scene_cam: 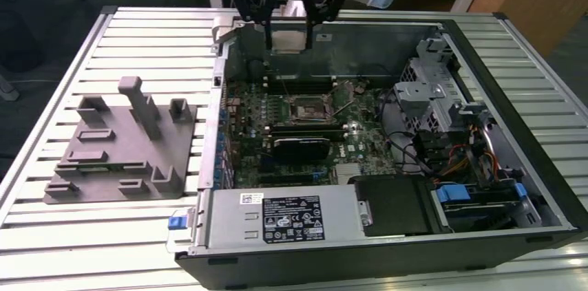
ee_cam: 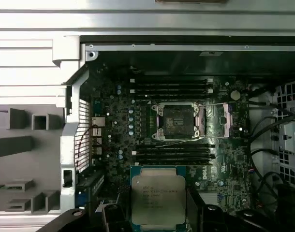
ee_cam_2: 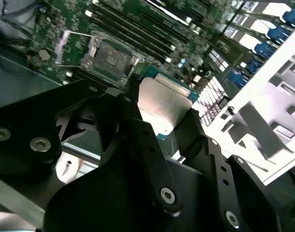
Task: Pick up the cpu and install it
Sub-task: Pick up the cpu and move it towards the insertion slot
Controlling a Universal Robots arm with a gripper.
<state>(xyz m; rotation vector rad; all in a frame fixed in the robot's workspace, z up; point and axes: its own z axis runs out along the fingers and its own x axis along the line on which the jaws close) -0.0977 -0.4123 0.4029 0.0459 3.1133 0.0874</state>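
End effector: we saw the black two-fingered end effector (scene_cam: 290, 35) hanging in the air above the far wall of the case, toward the bench's far edge. Its jaws were closed on the cpu from two opposite sides.

Cpu: the small flat square cpu with a pale silver metal top (scene_cam: 288, 43) was clamped between the black fingers (ee_cam_2: 138, 121), clear of everything beneath it. In both wrist views its silver top (ee_cam: 158, 195) faced the camera, with a green rim (ee_cam_2: 164, 104) showing around it.

Socket: the square silver-framed socket (scene_cam: 308, 106) sat near the middle of the green motherboard (scene_cam: 257, 122). In the first wrist view the socket (ee_cam: 179, 121) lay apart from the cpu, with a row of long black memory slots (ee_cam: 174, 154) between them. The cpu was not yet seated in it.

Case: the open black tower computer case (scene_cam: 368, 267) lay on its side, reaching from the bench's near edge almost to its far edge, toward the exterior view's right. A silver power supply box (scene_cam: 285, 215) filled its near end.

Fixture: the grey moulded fixture with upright blocks (scene_cam: 115, 146) rested beside the case, toward the bench's edge at the exterior view's left.

Bench: the slatted silver metal bench (scene_cam: 147, 43) carried both the case and the fixture.
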